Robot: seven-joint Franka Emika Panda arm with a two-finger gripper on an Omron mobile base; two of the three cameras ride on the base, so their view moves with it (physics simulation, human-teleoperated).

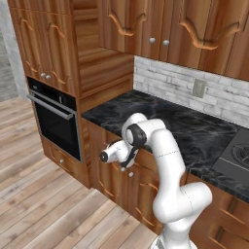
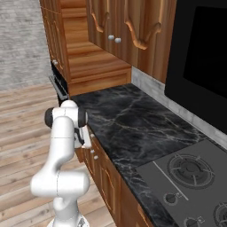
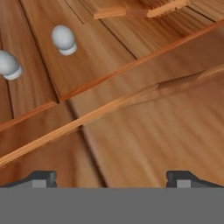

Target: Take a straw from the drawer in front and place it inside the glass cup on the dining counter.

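Note:
My gripper point(image 3: 111, 179) is open, its two dark fingertips point(image 3: 41, 178) wide apart with nothing between them, close against reddish-brown wood cabinet fronts point(image 3: 144, 131). In the left base view the gripper point(image 1: 127, 164) sits just under the edge of a black marble counter point(image 1: 160, 121), beside two small silver knobs point(image 1: 130, 173). The right base view has the gripper point(image 2: 88, 144) at the same cabinet face. All fronts here are shut, and I cannot tell which panel is the drawer. The straw is hidden. The glass cup and the dining counter are out of view.
This counter is backed by white brick point(image 1: 170, 80), with wooden wall cabinets point(image 1: 160, 24) above. A built-in oven point(image 1: 53, 116) stands to the left and a cooktop point(image 2: 190, 173) to the right. Two round knobs point(image 3: 63, 38) show close to the hand. Wooden floor point(image 1: 44, 209) lies open behind.

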